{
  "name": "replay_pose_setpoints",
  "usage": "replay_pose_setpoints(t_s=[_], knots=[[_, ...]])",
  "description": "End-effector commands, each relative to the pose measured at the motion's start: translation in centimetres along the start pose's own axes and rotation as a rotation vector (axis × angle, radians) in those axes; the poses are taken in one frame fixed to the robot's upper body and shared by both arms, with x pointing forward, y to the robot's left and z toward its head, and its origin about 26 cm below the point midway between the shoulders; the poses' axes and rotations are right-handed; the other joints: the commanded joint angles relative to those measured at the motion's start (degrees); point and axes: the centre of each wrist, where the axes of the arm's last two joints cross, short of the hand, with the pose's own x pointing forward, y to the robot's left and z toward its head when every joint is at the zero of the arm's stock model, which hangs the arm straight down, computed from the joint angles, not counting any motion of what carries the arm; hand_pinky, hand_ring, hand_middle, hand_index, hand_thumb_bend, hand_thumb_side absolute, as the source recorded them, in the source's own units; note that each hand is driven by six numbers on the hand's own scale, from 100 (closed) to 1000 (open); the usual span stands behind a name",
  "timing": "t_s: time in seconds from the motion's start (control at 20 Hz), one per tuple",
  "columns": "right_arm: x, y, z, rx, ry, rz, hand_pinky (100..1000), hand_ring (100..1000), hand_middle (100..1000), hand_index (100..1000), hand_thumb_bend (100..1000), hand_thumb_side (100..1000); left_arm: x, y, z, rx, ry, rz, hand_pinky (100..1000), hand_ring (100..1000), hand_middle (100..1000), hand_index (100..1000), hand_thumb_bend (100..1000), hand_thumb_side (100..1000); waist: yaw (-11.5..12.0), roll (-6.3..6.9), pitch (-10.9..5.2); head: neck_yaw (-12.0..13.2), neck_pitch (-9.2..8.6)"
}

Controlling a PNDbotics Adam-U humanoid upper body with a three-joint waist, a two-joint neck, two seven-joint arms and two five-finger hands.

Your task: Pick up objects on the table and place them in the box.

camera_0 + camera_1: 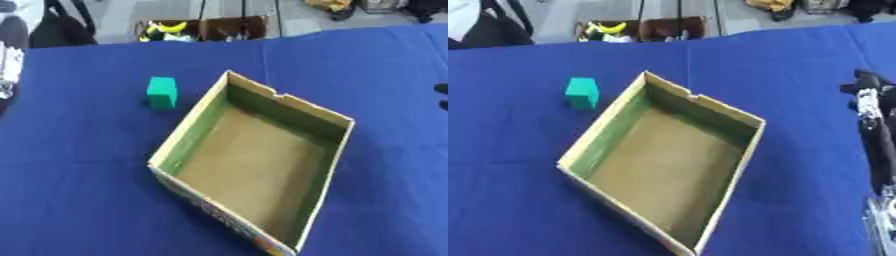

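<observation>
Green block [162, 92] stands just left of the open, seemingly empty cardboard box [194, 125]

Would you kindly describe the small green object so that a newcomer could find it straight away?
Start from the blue table and find the open cardboard box at its middle. Just off the box's far left wall, apart from it, stands the green block. It is the only loose object on the cloth, a small teal cuboid standing upright.
</observation>
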Motion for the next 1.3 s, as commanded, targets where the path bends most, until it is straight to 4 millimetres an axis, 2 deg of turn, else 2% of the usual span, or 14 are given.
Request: replay_pose_setpoints(t_s=[0.05, 0.2, 0.35, 0.5, 0.7, 0.9, 1.05, 1.2, 1.3], knots=[[0.5, -0.4, -0.3, 0.014, -0.029, 0.025, 834, 864, 669, 852, 100, 889, -0.6, 1.7, -1.9, -0.041, -0.020, -0.140, 323, 606, 746, 931, 440, 997, -0.3, 0.05, -1.30, 0.5, 0.44], [0.4, -0.4, -0.3, 0.023, -0.029, 0.027, 834, 864, 668, 852, 100, 885, -1.7, 1.8, -3.5, -0.158, -0.008, -0.205, 334, 619, 757, 945, 388, 986, -0.9, 0.21, -1.39, 0.7, 0.49], [0.4, -0.4, -0.3, 0.032, -0.029, 0.030, 834, 864, 668, 852, 100, 886, -3.0, 1.6, -4.9, -0.319, 0.006, -0.261, 371, 658, 807, 970, 344, 986, -1.6, 0.35, -1.36, 1.1, 0.30], [0.3, -0.3, -0.3, 0.043, -0.030, 0.033, 834, 864, 668, 852, 100, 886, -4.3, 1.5, -6.2, -0.485, 0.020, -0.325, 413, 681, 820, 976, 342, 976, -2.2, 0.53, -1.34, 1.4, -0.01], [0.3, -0.3, -0.3, 0.056, -0.029, 0.038, 834, 864, 668, 852, 100, 887, -5.9, 1.2, -7.9, -0.624, 0.065, -0.398, 469, 724, 842, 955, 332, 929, -3.1, 0.87, -1.30, 1.9, -0.36], [0.3, -0.2, -0.3, 0.067, -0.033, 0.038, 834, 864, 668, 852, 100, 887, -7.5, 0.3, -9.1, -0.740, 0.114, -0.448, 541, 772, 888, 985, 403, 883, -4.1, 1.06, -1.29, 2.5, -0.33], [0.4, -0.1, -0.4, 0.076, -0.041, 0.035, 834, 864, 668, 852, 100, 887, -8.6, -0.8, -9.8, -0.862, 0.155, -0.458, 589, 796, 910, 998, 508, 825, -4.9, 1.19, -1.26, 3.4, -0.49], [0.6, 0.0, -0.5, 0.082, -0.048, 0.032, 834, 864, 668, 852, 100, 888, -9.4, -1.7, -10.3, -0.959, 0.182, -0.462, 605, 803, 915, 1000, 593, 778, -5.7, 1.28, -1.10, 4.7, -0.89], [0.6, 0.0, -0.6, 0.085, -0.051, 0.032, 834, 864, 668, 852, 100, 888, -9.7, -1.9, -10.6, -0.990, 0.194, -0.465, 606, 803, 910, 1000, 619, 766, -6.1, 1.36, -0.95, 5.2, -1.19]])
